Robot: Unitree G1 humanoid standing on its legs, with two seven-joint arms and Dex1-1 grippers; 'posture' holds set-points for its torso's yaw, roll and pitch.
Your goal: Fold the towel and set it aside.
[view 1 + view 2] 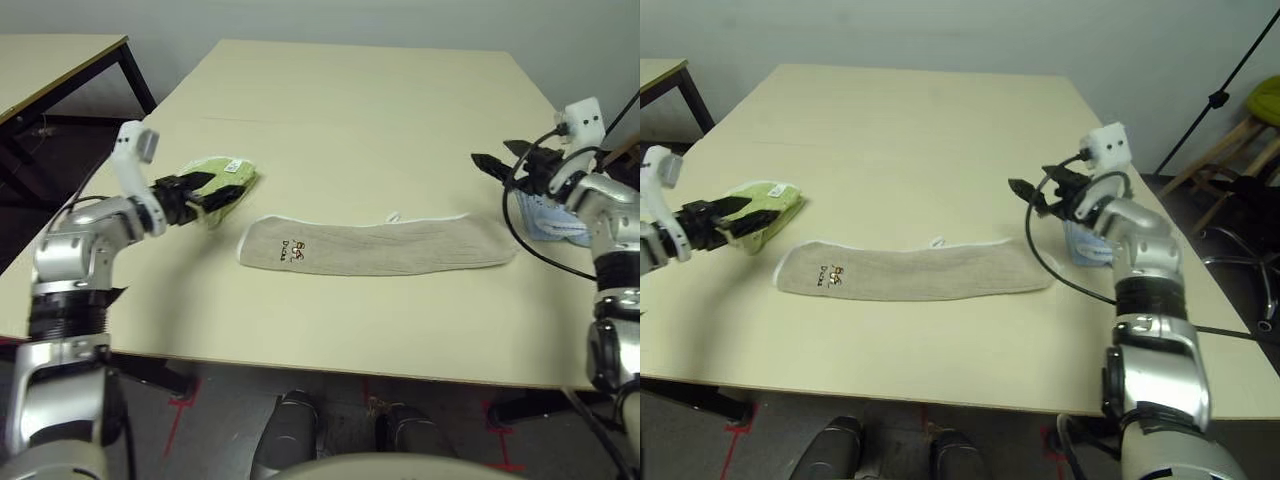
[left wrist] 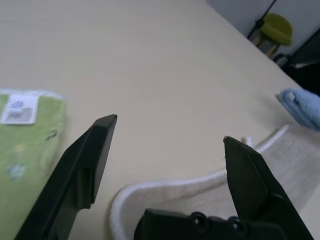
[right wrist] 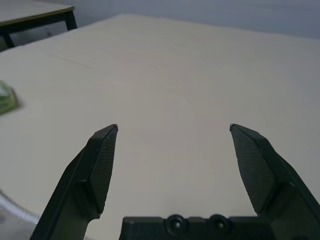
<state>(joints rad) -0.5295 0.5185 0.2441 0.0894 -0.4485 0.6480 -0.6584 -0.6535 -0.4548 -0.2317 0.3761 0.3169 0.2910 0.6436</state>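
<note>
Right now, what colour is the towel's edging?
White, along the beige towel; it shows best in the left eye view.

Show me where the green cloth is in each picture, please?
Left eye view: the green cloth lies left of the middle, behind the left gripper.
Right eye view: far left.
Left wrist view: beside one black finger.
Right wrist view: a small green sliver at the edge.
Shared landmark: the towel, next to it on the table.
</note>
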